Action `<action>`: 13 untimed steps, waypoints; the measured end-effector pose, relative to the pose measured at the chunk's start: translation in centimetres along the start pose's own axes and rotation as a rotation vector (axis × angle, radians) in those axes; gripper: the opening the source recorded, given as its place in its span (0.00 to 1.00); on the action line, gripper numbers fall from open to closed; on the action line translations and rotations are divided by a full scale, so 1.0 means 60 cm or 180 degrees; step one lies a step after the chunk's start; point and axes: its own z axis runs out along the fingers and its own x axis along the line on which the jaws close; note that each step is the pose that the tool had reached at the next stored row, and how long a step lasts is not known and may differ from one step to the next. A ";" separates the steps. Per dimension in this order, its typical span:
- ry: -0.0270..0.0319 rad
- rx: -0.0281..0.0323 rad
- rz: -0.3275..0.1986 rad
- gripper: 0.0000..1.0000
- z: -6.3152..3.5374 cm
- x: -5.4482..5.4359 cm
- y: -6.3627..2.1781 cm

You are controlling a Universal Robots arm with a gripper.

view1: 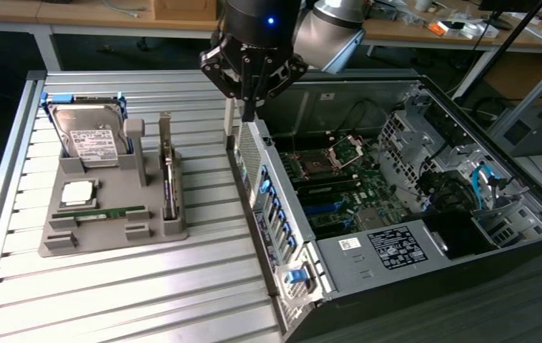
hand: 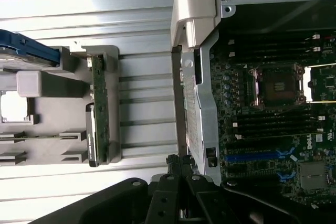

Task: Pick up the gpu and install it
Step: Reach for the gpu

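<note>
The gpu (view1: 168, 179) is a thin dark card with a silvery end bracket. It stands on its edge in a slot of the grey holder tray (view1: 109, 243). In the wrist view the gpu (hand: 98, 108) appears edge-on as a greenish strip. My gripper (view1: 249, 113) hangs over the rear wall of the open computer case (view1: 271, 207), to the exterior view's right of the gpu and apart from it. Its fingers are shut together with nothing between them. The gripper (hand: 178, 165) looks down on that case wall in the wrist view.
The holder tray also carries a silver hard drive (view1: 90, 136), a square processor chip (view1: 79, 191) and a narrow green RAM stick (view1: 99, 213). The case lies open with its motherboard (view1: 347, 186) exposed. Everything rests on a slatted metal table (view1: 137, 293).
</note>
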 end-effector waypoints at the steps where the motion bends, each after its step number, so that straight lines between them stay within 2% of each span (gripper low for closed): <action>1: 0.0000 0.0000 0.0000 0.10 0.000 0.000 0.000; 13: 0.0000 0.0000 0.0000 0.10 0.000 0.011 -0.001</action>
